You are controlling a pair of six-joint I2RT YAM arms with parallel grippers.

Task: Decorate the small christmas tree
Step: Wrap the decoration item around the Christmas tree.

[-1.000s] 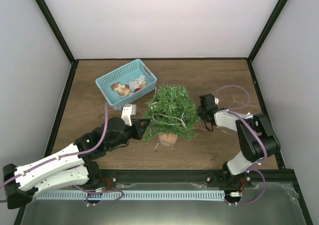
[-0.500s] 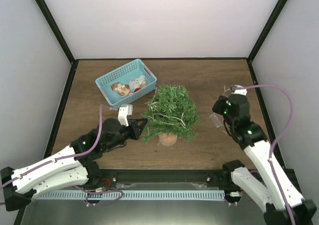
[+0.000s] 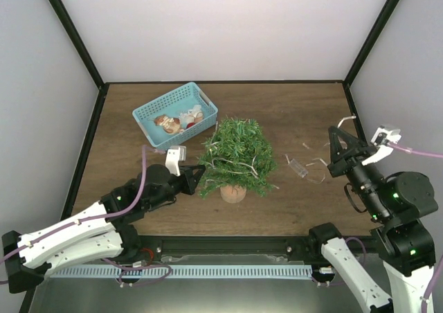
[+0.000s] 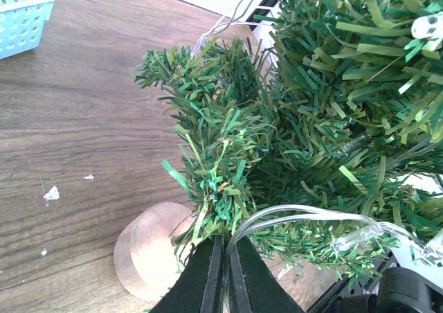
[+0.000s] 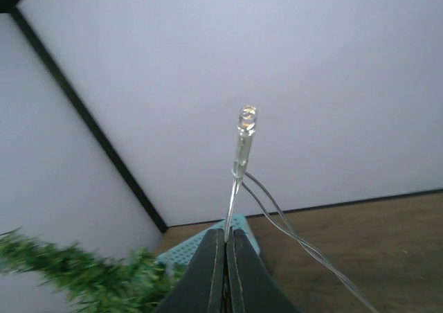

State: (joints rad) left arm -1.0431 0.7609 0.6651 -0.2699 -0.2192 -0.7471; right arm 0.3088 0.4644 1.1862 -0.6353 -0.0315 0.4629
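Observation:
The small christmas tree stands mid-table on its brown pot base. A clear-wired light string lies over its branches and trails right across the table. My left gripper sits at the tree's lower left. In the left wrist view this gripper is shut on the light string, beside the pot base. My right gripper is raised at the right. In the right wrist view that gripper is shut on the wire just below a clear bulb.
A light-blue basket holding small ornaments sits at the back left, behind the tree. Black frame posts and white walls enclose the table. A clear plastic piece of the string lies on the wood right of the tree.
My right arm has lifted and swung right, away from the tree, its gripper closing on the wire and carrying the bulb end up. The left gripper stays at the tree.

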